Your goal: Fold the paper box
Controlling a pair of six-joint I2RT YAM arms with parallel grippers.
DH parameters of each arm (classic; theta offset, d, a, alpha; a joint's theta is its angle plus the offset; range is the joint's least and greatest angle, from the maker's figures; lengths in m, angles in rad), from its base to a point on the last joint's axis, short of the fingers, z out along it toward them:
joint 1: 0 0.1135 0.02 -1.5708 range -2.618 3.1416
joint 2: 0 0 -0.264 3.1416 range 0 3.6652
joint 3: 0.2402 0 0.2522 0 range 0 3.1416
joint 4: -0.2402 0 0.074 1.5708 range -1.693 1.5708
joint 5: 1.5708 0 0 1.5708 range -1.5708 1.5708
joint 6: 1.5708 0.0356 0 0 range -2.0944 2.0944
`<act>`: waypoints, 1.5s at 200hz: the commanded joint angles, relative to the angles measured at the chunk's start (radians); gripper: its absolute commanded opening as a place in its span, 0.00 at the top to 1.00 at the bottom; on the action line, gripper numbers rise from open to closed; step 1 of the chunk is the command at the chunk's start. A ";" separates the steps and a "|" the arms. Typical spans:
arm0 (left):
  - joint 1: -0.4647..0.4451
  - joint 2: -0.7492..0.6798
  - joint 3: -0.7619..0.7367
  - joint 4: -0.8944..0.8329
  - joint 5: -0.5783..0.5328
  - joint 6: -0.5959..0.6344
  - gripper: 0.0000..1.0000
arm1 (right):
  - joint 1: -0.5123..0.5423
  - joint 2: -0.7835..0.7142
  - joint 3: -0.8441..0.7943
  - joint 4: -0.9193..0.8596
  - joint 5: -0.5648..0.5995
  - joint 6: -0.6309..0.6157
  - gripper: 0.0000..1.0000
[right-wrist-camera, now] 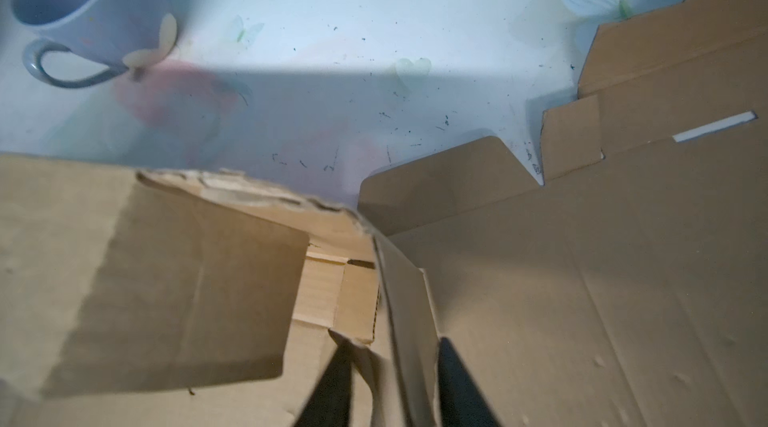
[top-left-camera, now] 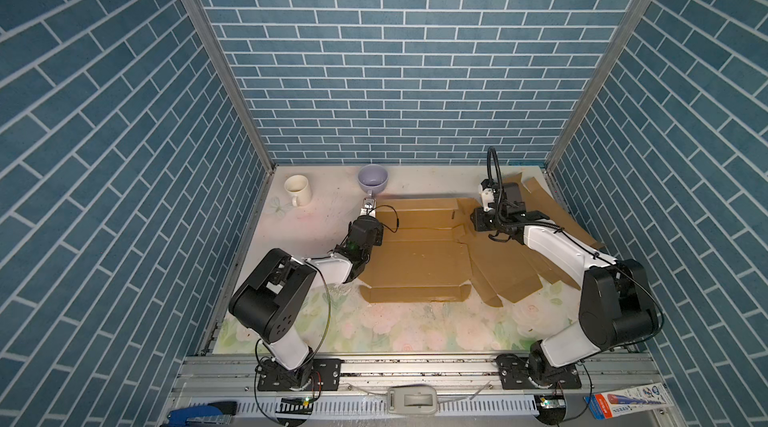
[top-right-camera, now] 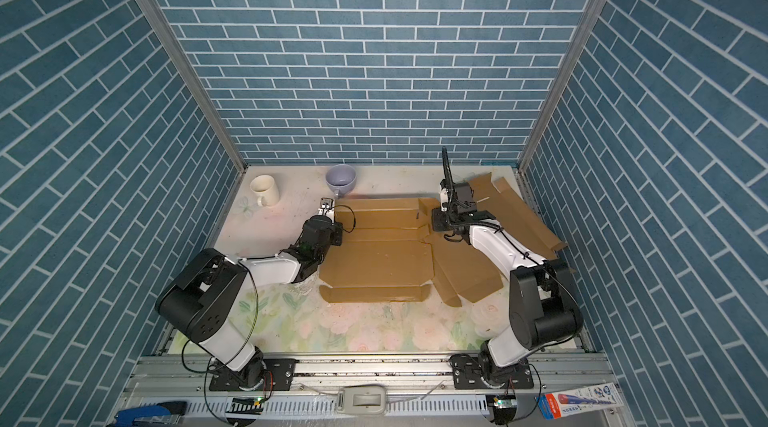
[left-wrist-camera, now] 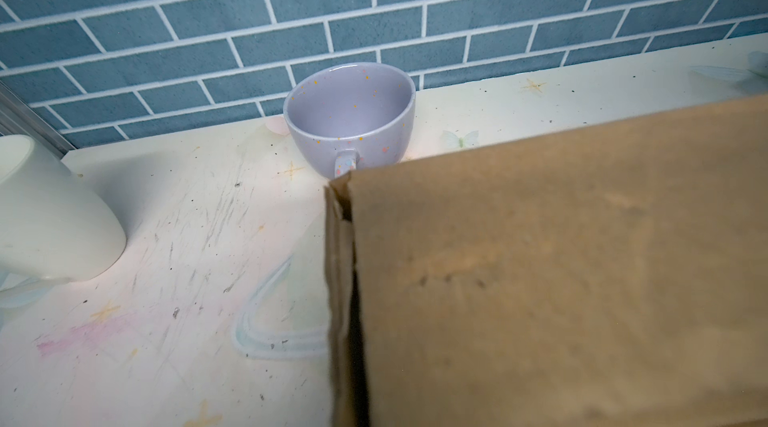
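left gripper (top-left-camera: pixel 368 208) sits closed at the far left corner of the box (top-left-camera: pixel 419 263); right gripper (right-wrist-camera: pixel 392 342) straddles a raised flap (right-wrist-camera: pixel 411 321), and i cannot tell whether it's pinching it.

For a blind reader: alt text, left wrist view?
A brown cardboard panel fills much of the frame. Beyond it a lilac speckled cup stands upright by the blue brick wall, a cream mug partly in frame.

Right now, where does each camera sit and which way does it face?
Top views: high in front, looking down on left gripper, right gripper, paper box, table.
Left wrist: low, facing lilac cup and back wall; no gripper shows.
Right wrist: low over paper box; dark fingers straddle a flap.
Shared: both wrists see lilac cup, paper box.
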 commanded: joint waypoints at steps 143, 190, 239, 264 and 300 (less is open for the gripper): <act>0.007 0.015 -0.050 -0.080 -0.029 -0.002 1.00 | 0.066 -0.178 -0.019 -0.042 -0.163 0.199 0.95; 0.004 0.021 -0.049 -0.073 -0.026 -0.011 1.00 | 0.091 -0.169 -0.042 0.013 -0.200 0.278 0.96; 0.003 0.023 -0.047 -0.074 -0.019 -0.012 1.00 | 0.111 -0.148 -0.123 0.175 -0.258 0.414 0.96; 0.003 0.034 -0.045 -0.070 -0.014 -0.009 1.00 | 0.123 -0.111 -0.148 0.202 -0.251 0.411 0.95; 0.003 0.053 -0.045 -0.074 0.020 0.006 1.00 | 0.097 -0.090 -0.160 0.204 -0.289 0.352 0.85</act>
